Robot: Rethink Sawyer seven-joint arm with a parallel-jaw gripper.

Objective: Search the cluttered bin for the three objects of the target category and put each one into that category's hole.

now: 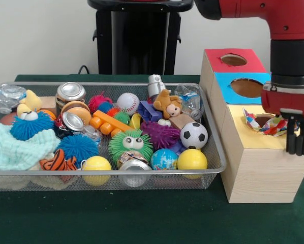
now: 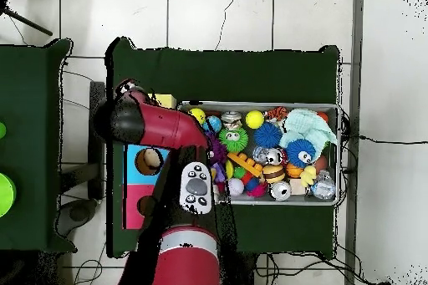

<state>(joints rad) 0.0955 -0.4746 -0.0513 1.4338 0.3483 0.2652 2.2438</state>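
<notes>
Hanging at the frame's right, the black claw (image 1: 296,136) looks closed and empty beside the crumpled colourful wrapper (image 1: 266,124) lodged in the wooden box's yellow-topped hole (image 1: 263,120).

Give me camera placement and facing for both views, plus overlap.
Front view: sits across the table at low height, facing the wire mesh bin of toys and the wooden box with coloured holes; red-black arm and gripper show at right.
Overhead view: above, looking straight down; red arm covers part of the box.
Shared: bin, box, arm.

Lab: robot pedestal (image 1: 138,38), tiled floor (image 2: 217,16)
</notes>
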